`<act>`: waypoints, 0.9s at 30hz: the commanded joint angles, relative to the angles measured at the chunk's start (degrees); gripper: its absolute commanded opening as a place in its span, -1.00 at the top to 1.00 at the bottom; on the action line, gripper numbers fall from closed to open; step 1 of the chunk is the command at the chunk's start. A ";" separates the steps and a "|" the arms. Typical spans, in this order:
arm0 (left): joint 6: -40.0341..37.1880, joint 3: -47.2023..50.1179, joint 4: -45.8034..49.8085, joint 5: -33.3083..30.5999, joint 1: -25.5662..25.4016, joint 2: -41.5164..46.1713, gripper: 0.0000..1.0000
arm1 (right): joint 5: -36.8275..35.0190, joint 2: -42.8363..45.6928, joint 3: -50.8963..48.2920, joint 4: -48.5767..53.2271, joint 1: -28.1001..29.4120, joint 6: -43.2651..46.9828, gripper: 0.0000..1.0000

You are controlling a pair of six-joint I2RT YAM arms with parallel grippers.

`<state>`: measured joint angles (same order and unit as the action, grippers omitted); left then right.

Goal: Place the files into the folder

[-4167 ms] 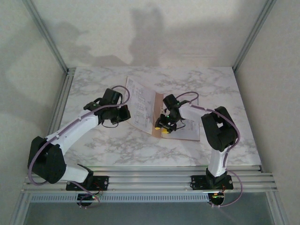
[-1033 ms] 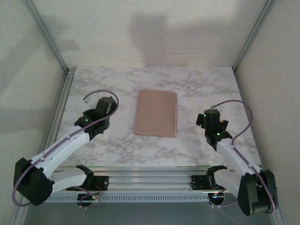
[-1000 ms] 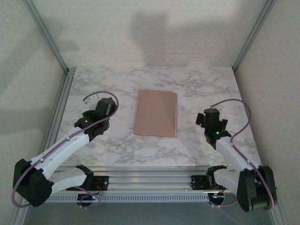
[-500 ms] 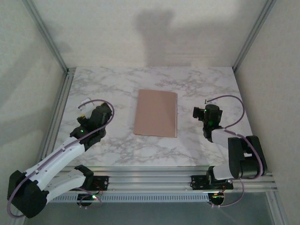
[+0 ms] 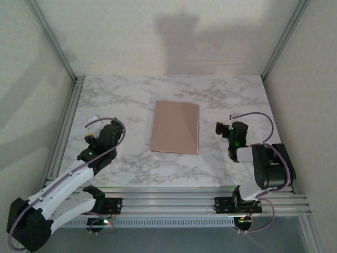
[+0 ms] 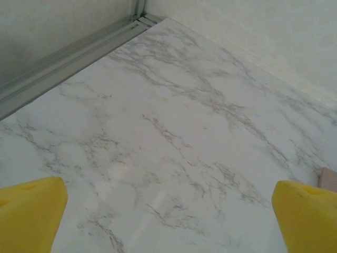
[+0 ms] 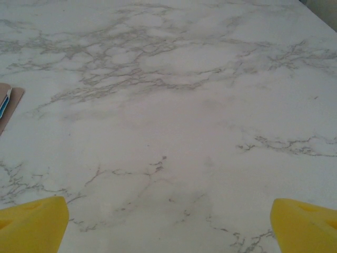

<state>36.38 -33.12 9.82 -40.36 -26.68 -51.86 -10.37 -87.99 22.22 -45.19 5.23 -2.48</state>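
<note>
**Both claws wide, folder shut between them**

Left claw (image 5: 92,132) hangs over bare table (image 5: 131,100) with its jaws spread wide and nothing between them. In its wrist view the yellow pads (image 6: 31,211) sit at the two lower corners, with only marble in the gap. The folder (image 5: 175,127) lies flat and closed, well apart to this claw's right. One corner of it (image 6: 329,177) shows just beyond the right-hand pad.

Right claw (image 5: 221,128) is also fully spread and holds nothing, its pads (image 7: 31,221) far apart over marble. The folder lies near it on its left, not touching. From this wrist view the folder's edge (image 7: 15,97) shows ahead and left, with a sliver of blue and white from the files (image 7: 4,104) tucked inside it.
</note>
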 commanded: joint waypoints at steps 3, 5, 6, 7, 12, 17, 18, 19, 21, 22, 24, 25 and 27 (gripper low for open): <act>-9.52 4.71 -14.57 -0.41 6.22 -0.68 -0.99 | 0.30 -0.02 0.01 -2.55 -0.28 0.64 -0.98; -13.24 5.52 -19.50 1.67 10.07 -2.54 -0.99 | 0.34 0.00 0.00 -2.58 -0.29 0.57 -0.98; -15.00 5.53 -21.43 2.93 12.39 -4.10 -0.99 | 0.39 0.00 0.01 -2.54 -0.24 0.63 -0.98; -16.06 5.52 -23.19 4.38 14.65 -5.78 -0.99 | 0.41 0.01 -0.04 -2.53 -0.23 0.65 -0.98; -17.96 7.73 -37.06 12.18 23.63 -12.64 -0.99 | 0.42 0.00 0.15 -2.43 -0.23 0.64 -0.98; -21.07 11.79 -54.18 18.22 28.23 -20.60 -0.99 | 0.39 -0.01 0.12 -2.39 -0.24 0.64 -0.98; -21.77 11.97 -56.49 19.78 28.80 -22.28 -0.99 | 0.39 -0.08 0.11 -2.43 -0.23 0.64 -0.98; -23.60 11.68 -56.96 20.99 29.05 -23.94 -0.99 | 0.39 -0.01 0.11 -2.42 -0.30 0.61 -0.97; -26.78 12.25 -59.39 22.27 29.26 -26.46 -0.99 | 0.43 -0.08 0.14 -2.40 -0.23 0.59 -0.98; -27.15 13.48 -61.99 23.50 29.72 -27.36 -0.99 | 0.41 -0.02 0.12 -2.37 -0.23 0.63 -0.98; -27.13 14.89 -65.01 25.96 30.42 -28.45 -0.99 | 0.45 -0.08 0.13 -2.36 -0.29 0.64 -0.98; -28.03 15.02 -65.72 27.40 30.55 -28.69 -0.99 | 0.42 0.00 0.11 -2.39 -0.25 0.59 -0.98; -28.46 15.12 -66.62 27.71 30.72 -28.85 -0.99 | 0.52 0.01 0.10 -2.39 -0.27 0.64 -0.98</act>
<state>10.85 -18.70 -49.12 -16.78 3.38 -80.27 -10.22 -87.99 22.22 -45.69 5.23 -2.48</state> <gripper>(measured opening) 0.995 0.989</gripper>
